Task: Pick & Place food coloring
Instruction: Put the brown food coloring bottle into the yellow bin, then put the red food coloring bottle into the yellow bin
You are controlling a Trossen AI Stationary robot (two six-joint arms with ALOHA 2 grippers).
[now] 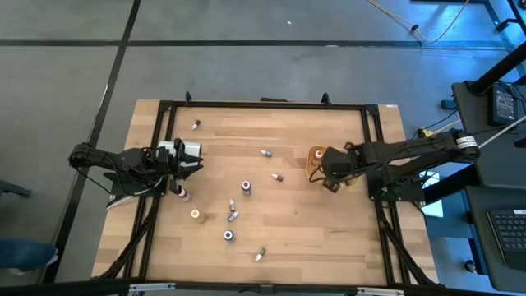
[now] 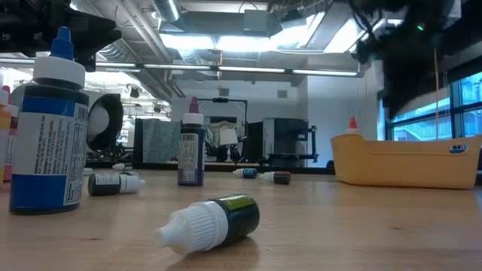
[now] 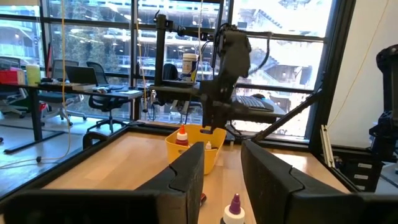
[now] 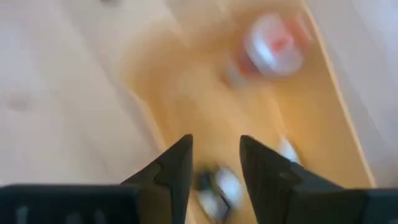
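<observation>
- Right end effector point(image 1: 331, 182) over tan tray point(image 1: 313, 168), fingers parted, empty; we judge a bottle just dropped.
- Left end effector point(image 1: 191, 162) narrow, empty; next, right goes to bottle point(image 1: 182, 194).

Ceiling strip lights point(image 2: 248, 38) glare bright white in the low view, washing out the room behind. The near bottle point(image 2: 215, 222) on the counter point(image 2: 361, 226) looks sharp there, with the far background soft. From above, light is even and shadows faint. Daylight floods through the windows point(image 3: 93, 56). The right wrist view is smeared with blur over the tray point(image 4: 205, 106).
</observation>
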